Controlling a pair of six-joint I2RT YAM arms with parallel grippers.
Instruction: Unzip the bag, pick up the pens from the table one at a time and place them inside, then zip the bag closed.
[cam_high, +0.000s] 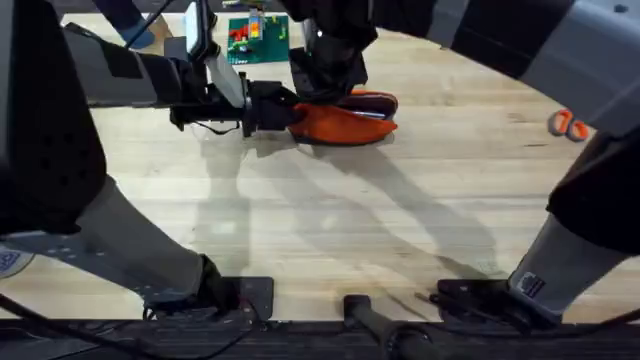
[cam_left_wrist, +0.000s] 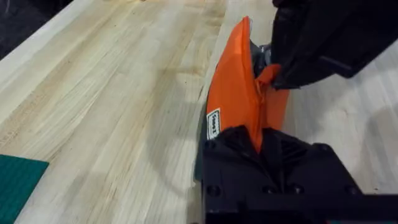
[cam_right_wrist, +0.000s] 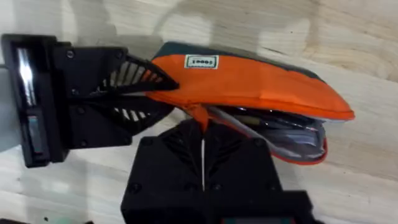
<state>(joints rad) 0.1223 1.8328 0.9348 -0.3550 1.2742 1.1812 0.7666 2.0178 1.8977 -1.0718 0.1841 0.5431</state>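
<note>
One bag is seen lying on the table, toward its far side near the middle. The orange fabric is shown with a dark base and one small white label on its side. The top is parted along most of its length, and a silvery lining is exposed inside the opening in the right wrist view. No pen can be made out with certainty inside it; what is glimpsed in the mouth may be only lining.

Two claws are counted at the bag. The left claw is brought in from the left side of the table and is closed narrowly on one end of the bag, with orange fabric pinched between its black fingers. The right claw is lowered onto the bag from above, and its fingers are pressed together with barely a slit between them, an orange tab at the zipper line being gripped there. In the left wrist view the same tab is seen held by the right claw over the open seam.

Farther out, one green mat is laid at the far edge behind the claws, and one pair of orange handles, taken to be scissors, is set well apart at the right edge.
</note>
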